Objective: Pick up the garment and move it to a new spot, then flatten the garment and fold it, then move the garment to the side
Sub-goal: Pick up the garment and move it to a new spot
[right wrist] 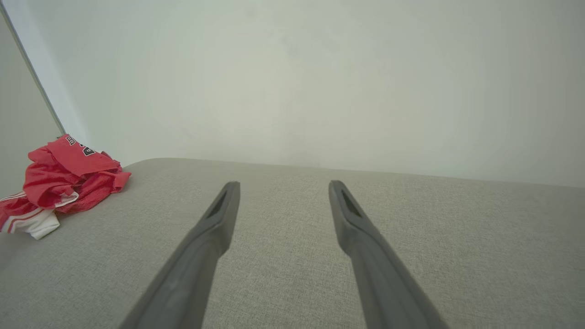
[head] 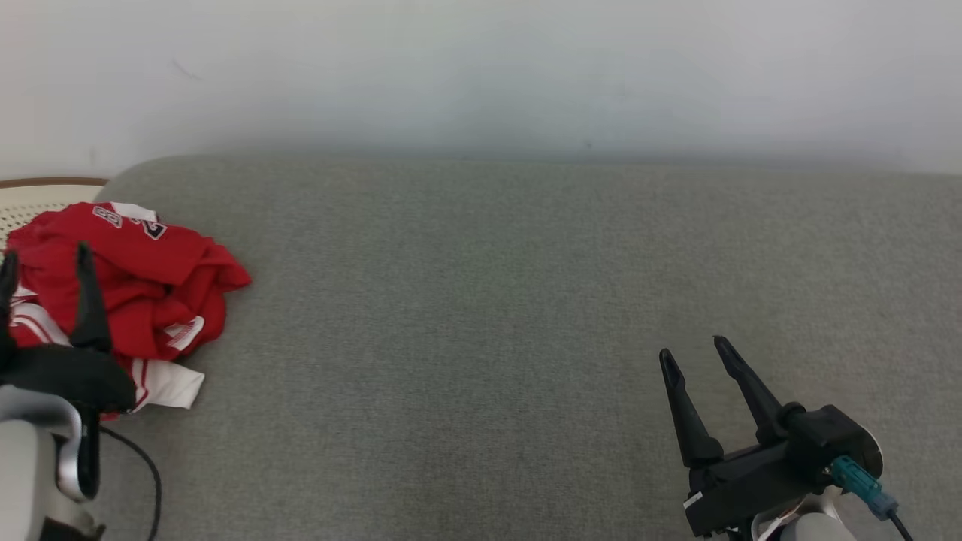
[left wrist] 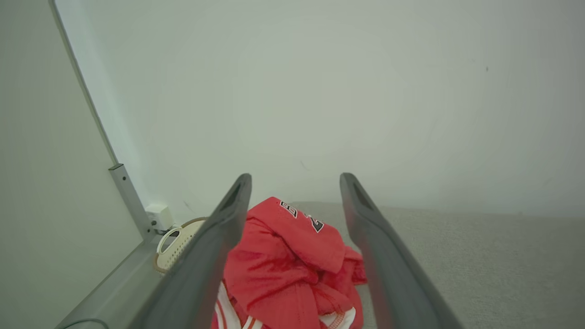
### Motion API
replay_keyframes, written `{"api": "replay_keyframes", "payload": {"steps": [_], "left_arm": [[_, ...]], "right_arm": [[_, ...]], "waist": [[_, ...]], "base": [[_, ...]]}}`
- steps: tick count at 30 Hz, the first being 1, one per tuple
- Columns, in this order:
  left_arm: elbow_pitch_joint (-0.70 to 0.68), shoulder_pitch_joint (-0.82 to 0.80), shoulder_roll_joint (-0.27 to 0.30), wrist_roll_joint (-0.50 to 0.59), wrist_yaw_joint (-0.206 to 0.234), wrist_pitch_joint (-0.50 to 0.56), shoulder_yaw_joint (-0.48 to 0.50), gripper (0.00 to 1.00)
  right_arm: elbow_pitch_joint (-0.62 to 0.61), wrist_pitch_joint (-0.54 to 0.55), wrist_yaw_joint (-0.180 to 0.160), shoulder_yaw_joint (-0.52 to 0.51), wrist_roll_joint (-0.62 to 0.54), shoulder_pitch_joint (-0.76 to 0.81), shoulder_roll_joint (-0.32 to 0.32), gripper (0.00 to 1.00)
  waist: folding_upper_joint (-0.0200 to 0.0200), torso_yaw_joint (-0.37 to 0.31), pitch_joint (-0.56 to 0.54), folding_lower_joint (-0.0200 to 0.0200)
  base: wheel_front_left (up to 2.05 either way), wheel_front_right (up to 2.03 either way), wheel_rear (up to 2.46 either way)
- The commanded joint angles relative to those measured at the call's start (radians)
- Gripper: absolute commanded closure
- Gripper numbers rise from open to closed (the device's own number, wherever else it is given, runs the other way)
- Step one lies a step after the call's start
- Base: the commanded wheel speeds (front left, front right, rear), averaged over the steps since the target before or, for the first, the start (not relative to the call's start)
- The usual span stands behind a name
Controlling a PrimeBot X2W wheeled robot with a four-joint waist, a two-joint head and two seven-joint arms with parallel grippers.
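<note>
A crumpled red garment (head: pixel 143 282) with white trim and black lettering lies in a heap at the far left of the grey cushioned surface (head: pixel 488 315). My left gripper (head: pixel 45 259) hovers open over the heap's near side, its fingers spread with nothing between them. Through the left wrist view the garment (left wrist: pixel 292 265) lies ahead between and beyond the two fingers of that gripper (left wrist: pixel 295 180). My right gripper (head: pixel 691 349) stands open at the lower right, far from the cloth. In the right wrist view the garment (right wrist: pixel 64 176) sits at the left edge, well away from the open right gripper (right wrist: pixel 283 185).
A pale perforated basket (head: pixel 34 203) with a brown rim stands just beyond the surface's left end, also in the left wrist view as a basket (left wrist: pixel 176 246). A white wall (head: pixel 481 75) backs the surface. A grey metal post (left wrist: pixel 130 201) rises at the left.
</note>
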Motion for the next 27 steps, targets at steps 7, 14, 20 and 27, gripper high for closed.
{"api": "replay_keyframes", "payload": {"steps": [7, 14, 20, 27], "left_arm": [[0.143, -0.124, 0.053, -0.029, -0.015, 0.029, 0.02, 0.0], [0.252, -0.19, 0.095, -0.039, -0.018, 0.069, 0.031, 0.0], [0.351, -0.242, 0.135, -0.051, -0.016, 0.099, 0.042, 0.0], [0.478, -0.303, 0.195, -0.046, -0.026, 0.142, 0.036, 0.0]], "right_arm": [[-0.011, -0.003, 0.0, 0.006, 0.013, -0.033, -0.011, 0.0], [-0.019, -0.003, 0.0, 0.007, 0.013, -0.05, -0.014, 0.0], [-0.022, -0.003, 0.001, 0.01, 0.016, -0.067, -0.014, 0.0], [-0.029, -0.003, 0.001, 0.003, 0.013, -0.083, -0.018, 0.0]], "waist": [[0.0, -0.084, 0.077, -0.0002], [0.0, -0.125, 0.108, -0.0002], [0.0, -0.167, 0.137, -0.0002], [0.0, -0.21, 0.176, -0.0002]], "base": [[0.0, 0.0, 0.0], [0.0, 0.0, 0.0], [0.0, 0.0, 0.0], [0.0, 0.0, 0.0]]}}
